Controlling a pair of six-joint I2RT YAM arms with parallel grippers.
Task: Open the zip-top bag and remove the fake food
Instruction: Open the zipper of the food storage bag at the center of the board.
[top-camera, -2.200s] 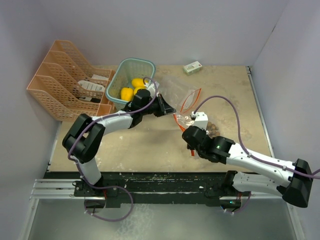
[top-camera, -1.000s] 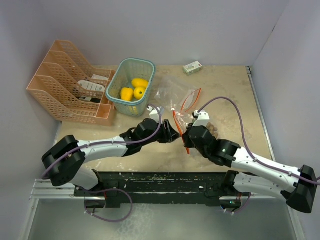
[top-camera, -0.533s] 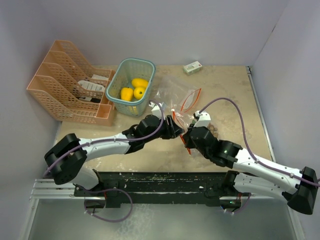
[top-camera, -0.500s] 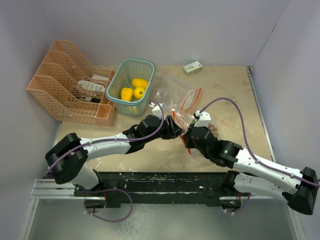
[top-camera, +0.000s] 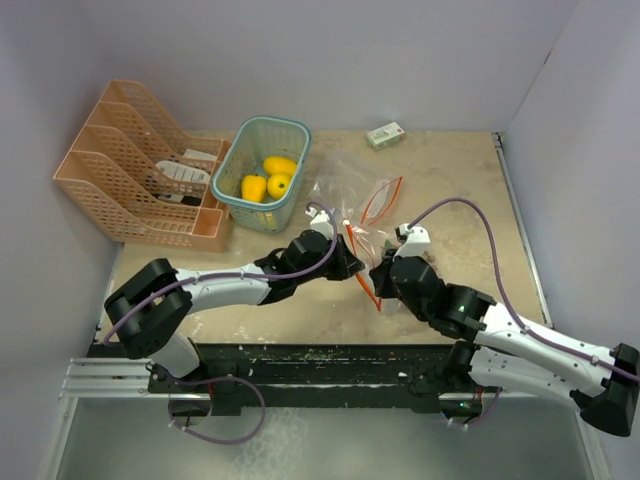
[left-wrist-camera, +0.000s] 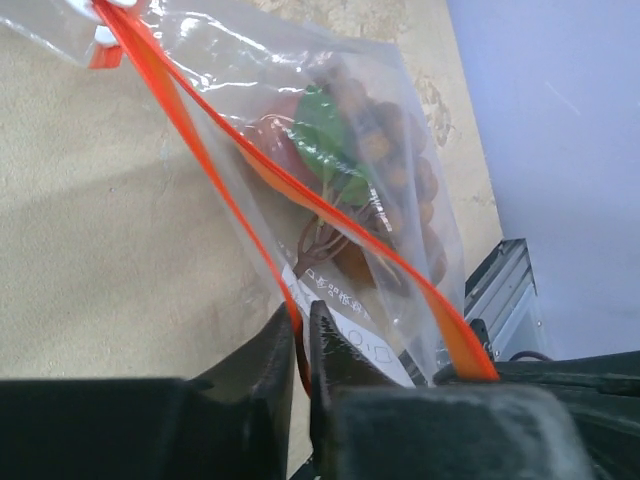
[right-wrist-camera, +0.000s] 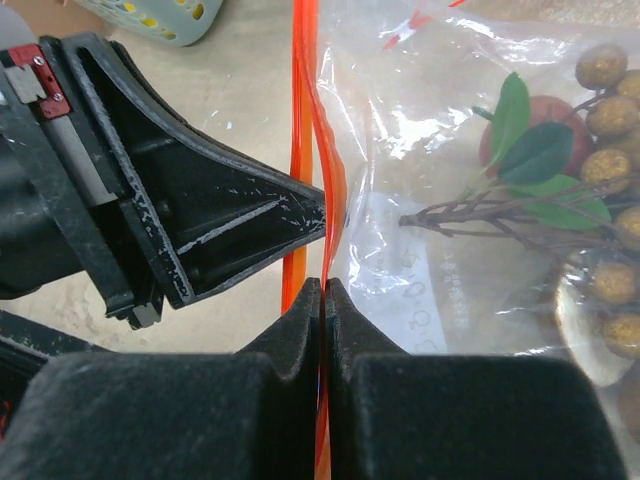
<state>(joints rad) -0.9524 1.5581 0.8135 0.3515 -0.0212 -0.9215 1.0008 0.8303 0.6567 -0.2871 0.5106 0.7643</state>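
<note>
The clear zip-top bag (top-camera: 362, 205) with orange zip strips lies mid-table, its mouth parted. My left gripper (top-camera: 352, 268) is shut on one orange lip; in the left wrist view the strip runs between the left gripper's (left-wrist-camera: 300, 312) black jaws. My right gripper (top-camera: 380, 272) pinches the opposite lip, and the right wrist view shows the right gripper (right-wrist-camera: 323, 285) shut on the orange strip. Inside the bag (right-wrist-camera: 440, 200) lies fake food: a brownish grape cluster (right-wrist-camera: 612, 110) with green leaves and a red piece (right-wrist-camera: 553, 112). The grape cluster (left-wrist-camera: 395, 170) also shows through the plastic in the left wrist view.
A teal basket (top-camera: 270, 125) at the back holds yellow fruits (top-camera: 265, 180). An orange file rack (top-camera: 140, 170) stands at the back left. A small white-green box (top-camera: 385, 134) lies by the rear wall. Walls close in the table on three sides.
My left gripper moved along the bag's mouth toward the front and has closed on the orange lip. The right arm, still holding its lip, rose slightly.
</note>
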